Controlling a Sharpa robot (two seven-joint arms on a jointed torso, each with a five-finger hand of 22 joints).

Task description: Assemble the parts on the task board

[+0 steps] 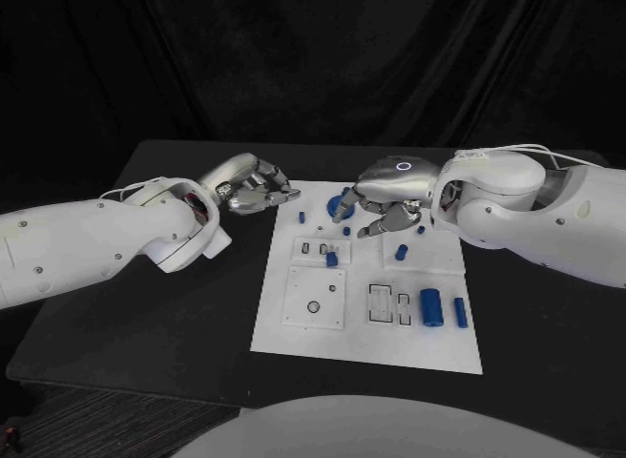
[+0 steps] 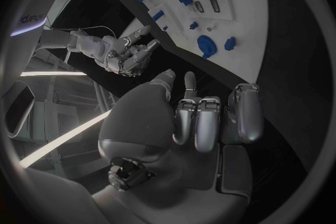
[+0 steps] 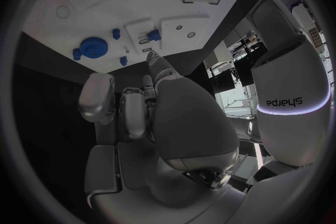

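My left robot hand [image 1: 259,186] hangs just off the upper left corner of the task board [image 1: 313,339], fingers curled in on nothing that I can see, so I judge it is parked clear of the plate while the other side works. My right robot hand [image 1: 386,208] sits over the upper middle of the board with its fingers bent down toward the plate; I cannot tell whether they pinch a part or merely hover. The blue parts are scattered on the board: a round blue disc [image 3: 93,46] near its far edge, partly hidden in the head view by my right robot hand, a small peg [image 1: 302,218] at the upper left of the plate, another short piece [image 1: 332,259] left of centre, one [image 1: 401,252] below my right fingers, and 2 cylinders lying on their sides at the lower right beside the empty rectangular slots [image 1: 381,302]. A raised square block with a round hole [image 1: 315,298] lies at the board's lower left. The black desk [image 1: 148,315] carries it all. My right forearm crowds the board's upper right, and both hands are close enough there to clash.
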